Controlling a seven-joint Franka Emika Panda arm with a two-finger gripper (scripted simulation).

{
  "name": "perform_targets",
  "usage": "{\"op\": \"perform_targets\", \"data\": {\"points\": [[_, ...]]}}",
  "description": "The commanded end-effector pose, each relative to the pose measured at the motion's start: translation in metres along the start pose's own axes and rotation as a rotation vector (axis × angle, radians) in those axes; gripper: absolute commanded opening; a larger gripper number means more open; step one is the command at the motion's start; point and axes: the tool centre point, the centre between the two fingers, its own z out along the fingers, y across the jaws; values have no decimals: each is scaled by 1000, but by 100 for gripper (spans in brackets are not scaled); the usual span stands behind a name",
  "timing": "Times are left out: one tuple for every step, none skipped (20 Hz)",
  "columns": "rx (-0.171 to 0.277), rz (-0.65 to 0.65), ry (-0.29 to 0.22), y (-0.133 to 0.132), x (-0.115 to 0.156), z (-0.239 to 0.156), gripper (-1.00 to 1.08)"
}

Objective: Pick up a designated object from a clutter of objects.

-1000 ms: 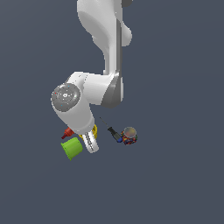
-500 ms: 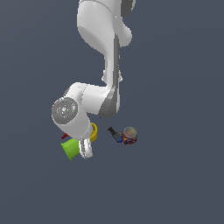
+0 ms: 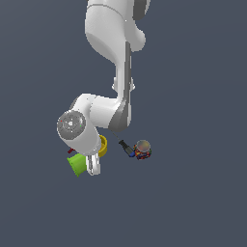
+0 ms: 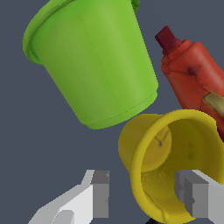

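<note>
Yellow plastic fills the space at the gripper (image 4: 144,194) in the wrist view: the yellow cup (image 4: 175,164) lies on its side on the dark worktop (image 4: 26,131), open mouth towards the camera, and its rim wall sits between the two fingers — one finger (image 4: 194,197) inside the mouth, the other (image 4: 98,194) outside on bare worktop. The jaws stand wide apart and hold nothing yet; no pad can be seen to touch the cup wall. The cup's long axis runs roughly along the camera's line of sight, so the coming closure looks to be a pinch across one wall of the rim, not around the whole body.

In the exterior view the yellow cup (image 3: 102,145) shows only as a sliver beside the wrist, with the gripper (image 3: 93,165) below it in the frame.

Counted: one yellow cup; one lime-green cup (image 4: 94,61), also tipped over, its base very close to the yellow rim — touching or not, I cannot tell; one red elongated tool (image 4: 192,74) beside both; one dark-handled screwdriver (image 3: 126,147) and one small jar of multicoloured bits (image 3: 142,149), lying together towards the exterior view's right.
</note>
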Motion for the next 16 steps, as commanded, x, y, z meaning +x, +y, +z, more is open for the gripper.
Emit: {"op": "perform_targets", "data": {"points": [[-1,1,0,0,0,4,28],[-1,1,0,0,0,8,28],[-1,2,0,0,0,12,28],[-1,3,0,0,0,16,28],[-1,3,0,0,0,20,28],[-1,4,0,0,0,23,28],[-1,4,0,0,0,26,28],[-1,5,0,1,0,28,28],[-1,5,0,1,0,29,28],[-1,5,0,1,0,29,28],[-1,5,0,1,0,29,-100],[-1,5,0,1,0,29,-100],[-1,5,0,1,0,29,-100],[-1,5,0,1,0,29,-100],[-1,5,0,1,0,29,-100],[-1,5,0,1,0,29,-100]]}}
